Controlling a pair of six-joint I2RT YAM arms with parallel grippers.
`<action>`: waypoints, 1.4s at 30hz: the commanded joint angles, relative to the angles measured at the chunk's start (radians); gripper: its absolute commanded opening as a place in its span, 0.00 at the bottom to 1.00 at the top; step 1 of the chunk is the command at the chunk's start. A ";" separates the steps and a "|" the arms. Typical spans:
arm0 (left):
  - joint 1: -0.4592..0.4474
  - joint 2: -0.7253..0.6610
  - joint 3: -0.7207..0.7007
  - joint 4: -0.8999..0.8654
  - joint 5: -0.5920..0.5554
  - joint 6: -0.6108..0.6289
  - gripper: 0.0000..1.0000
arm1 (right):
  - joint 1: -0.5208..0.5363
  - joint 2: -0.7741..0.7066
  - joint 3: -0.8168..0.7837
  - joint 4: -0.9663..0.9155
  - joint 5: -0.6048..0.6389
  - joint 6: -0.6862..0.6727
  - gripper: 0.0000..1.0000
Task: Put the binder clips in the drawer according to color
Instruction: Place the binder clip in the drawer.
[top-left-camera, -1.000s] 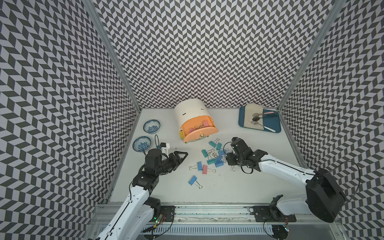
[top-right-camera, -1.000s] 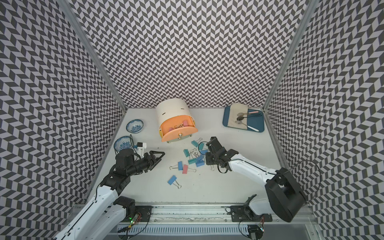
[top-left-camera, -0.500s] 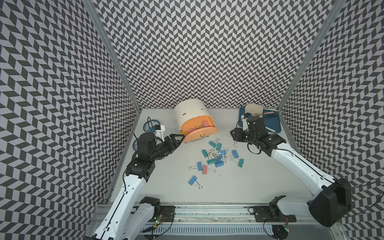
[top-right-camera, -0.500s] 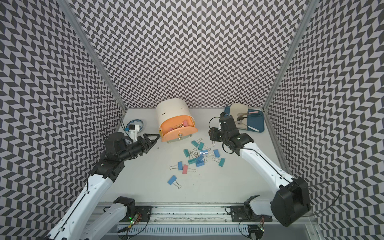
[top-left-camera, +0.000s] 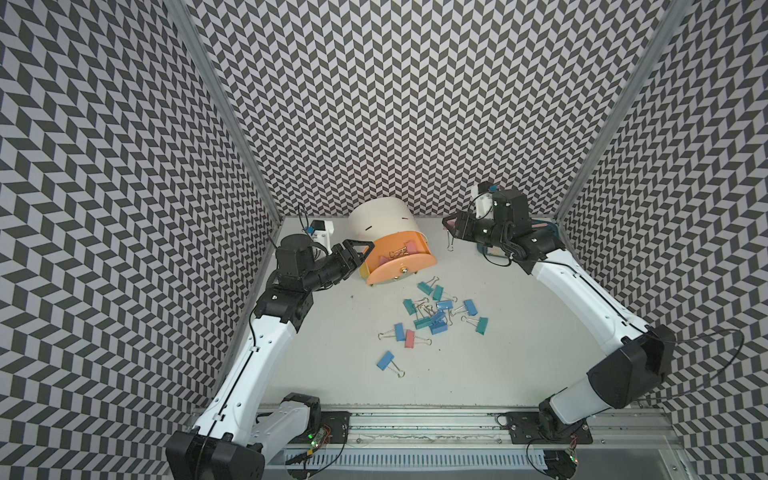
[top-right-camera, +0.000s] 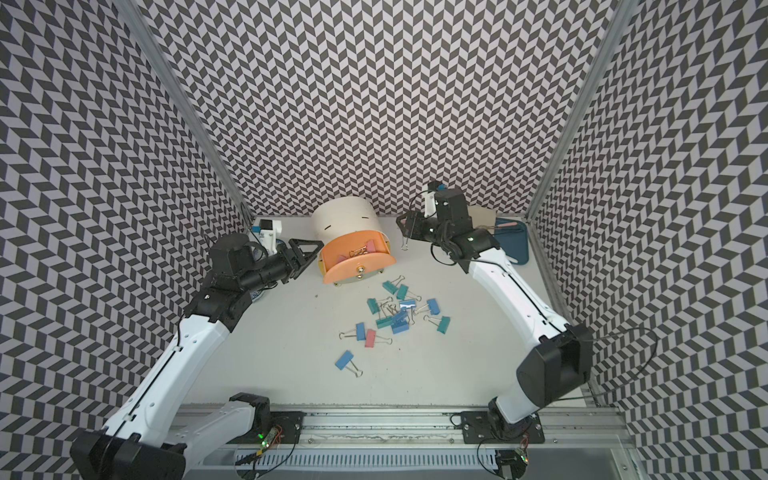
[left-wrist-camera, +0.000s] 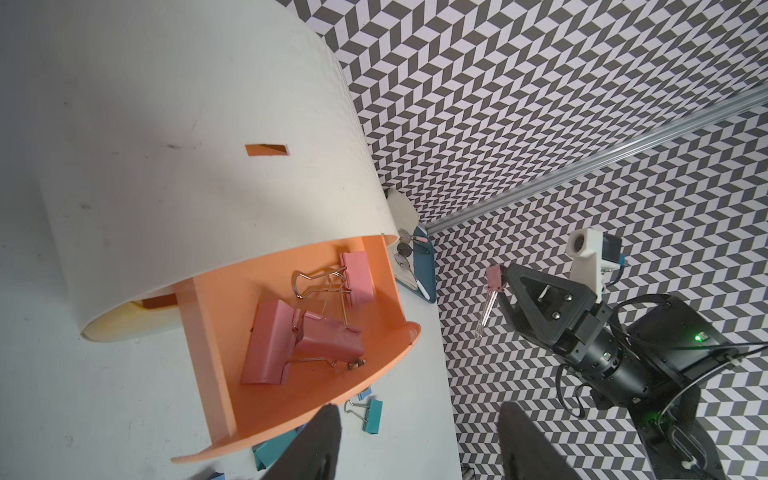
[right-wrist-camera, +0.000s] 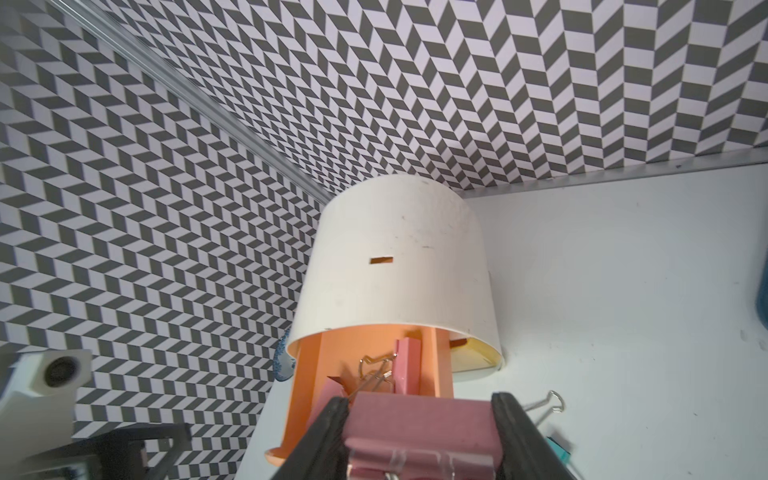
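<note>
**A:** Blue metal binder clip with wire handles (top-left-camera: 385, 360) lies alone, nearest, on the pale worktop (top-left-camera: 332, 374). Beyond it is a scattered heap of blue, teal and one pink clips (top-left-camera: 434, 316).

**B:** And the claws?

**A:** Left claw (top-left-camera: 363, 257) gapes empty just beside the pulled-out salmon drawer (top-left-camera: 401, 266) of the cream rounded cabinet (top-left-camera: 380, 218), with pink clips (left-wrist-camera: 286, 340) inside. Right claw (top-left-camera: 452, 226), up off the worktop right of the cabinet, pinches a pink binder clip (right-wrist-camera: 419, 419).

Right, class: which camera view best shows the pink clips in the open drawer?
The left wrist view: the pink clips lie close and unobstructed in the open drawer. Both top views show them tiny; in the right wrist view the held pink clip partly hides them.
</note>
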 joint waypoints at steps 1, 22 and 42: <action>0.005 0.020 0.040 0.057 0.031 0.005 0.64 | 0.015 0.036 0.067 0.078 -0.059 0.034 0.44; 0.126 0.067 0.009 0.098 0.114 0.019 0.64 | 0.206 0.355 0.435 0.085 -0.067 -0.008 0.44; 0.138 0.072 -0.031 0.105 0.120 0.019 0.64 | 0.258 0.332 0.302 0.101 0.060 -0.183 0.48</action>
